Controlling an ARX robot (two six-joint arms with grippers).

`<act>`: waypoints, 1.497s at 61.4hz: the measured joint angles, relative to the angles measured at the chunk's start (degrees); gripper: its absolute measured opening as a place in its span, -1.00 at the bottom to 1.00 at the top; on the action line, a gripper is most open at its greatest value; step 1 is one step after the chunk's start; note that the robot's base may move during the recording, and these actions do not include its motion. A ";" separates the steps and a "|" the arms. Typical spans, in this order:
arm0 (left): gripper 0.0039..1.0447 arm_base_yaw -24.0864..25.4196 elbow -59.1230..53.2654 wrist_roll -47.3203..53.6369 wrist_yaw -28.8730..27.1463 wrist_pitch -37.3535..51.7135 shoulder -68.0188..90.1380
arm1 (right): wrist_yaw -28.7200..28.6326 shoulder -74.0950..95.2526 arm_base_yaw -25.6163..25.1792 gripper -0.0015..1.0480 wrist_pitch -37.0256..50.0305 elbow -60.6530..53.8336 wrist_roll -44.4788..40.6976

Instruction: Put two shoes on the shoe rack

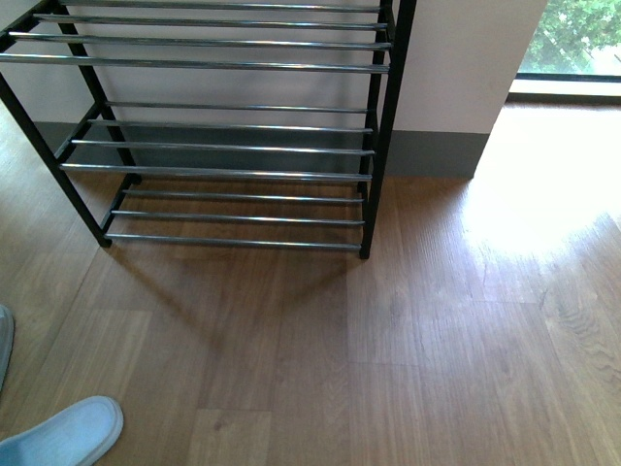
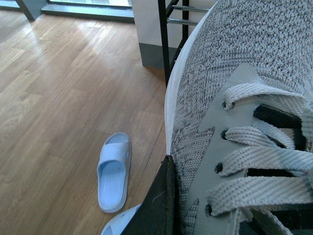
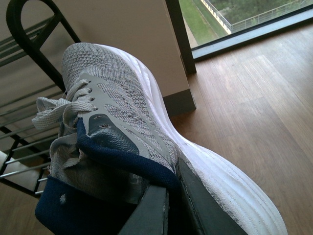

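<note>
My left gripper point(image 2: 171, 196) is clamped on the first shoe point(image 2: 244, 73). One dark finger point(image 2: 155, 208) presses against the white sole edge, and the other is hidden behind the grey knit upper. The shoe hangs above the wooden floor point(image 2: 63, 98), with its toe towards a black post of the shoe rack point(image 2: 164, 34). On the floor below lies a pale blue slipper point(image 2: 115, 171), and the tip of a second slipper point(image 2: 117, 225) shows just beside my finger.

Straight ahead, neither of my arms is in the front view. The rack stands against the wall point(image 1: 456, 58), its chrome bars running across three tiers. A window point(image 1: 577, 39) sits off to the right, throwing bright light on the boards.

My right gripper point(image 3: 171, 188) is closed on the second shoe point(image 3: 117, 98). Its two fingers pinch the navy collar at the heel. That shoe is tilted with its toe up, close in front of the rack's bars.
</note>
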 joint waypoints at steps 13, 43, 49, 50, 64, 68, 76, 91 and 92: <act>-0.95 -0.09 0.00 -0.07 -0.22 0.00 -0.07 | 0.17 0.04 0.00 -0.97 0.00 0.00 0.11; -0.95 -0.07 0.00 -0.13 0.15 0.00 0.07 | 1.01 0.09 -0.07 -0.97 -0.02 0.02 0.13; -0.95 -0.02 0.00 -0.15 -0.42 0.00 0.02 | 1.33 -0.02 -0.26 -0.97 0.00 0.02 0.13; -0.95 -0.02 0.00 -0.15 -0.44 -0.02 0.02 | 1.20 -0.04 -0.26 -0.97 0.00 0.02 0.15; -0.95 -0.04 0.00 -0.17 0.15 0.00 0.02 | 0.46 -0.02 -0.24 -0.97 0.00 0.02 0.15; -0.95 -0.04 0.00 -0.15 0.11 0.00 0.02 | 0.44 -0.02 -0.24 -0.97 0.00 0.02 0.15; -0.95 -0.04 0.00 -0.15 -0.11 0.00 0.02 | 0.44 -0.02 -0.24 -0.97 0.00 0.02 0.15; -0.95 -0.04 0.00 -0.15 -0.04 -0.02 0.02 | 0.44 -0.02 -0.24 -0.97 0.00 0.02 0.15; -0.95 -0.04 0.00 -0.15 -0.04 -0.02 0.02 | 0.46 -0.02 -0.24 -0.97 0.00 0.02 0.15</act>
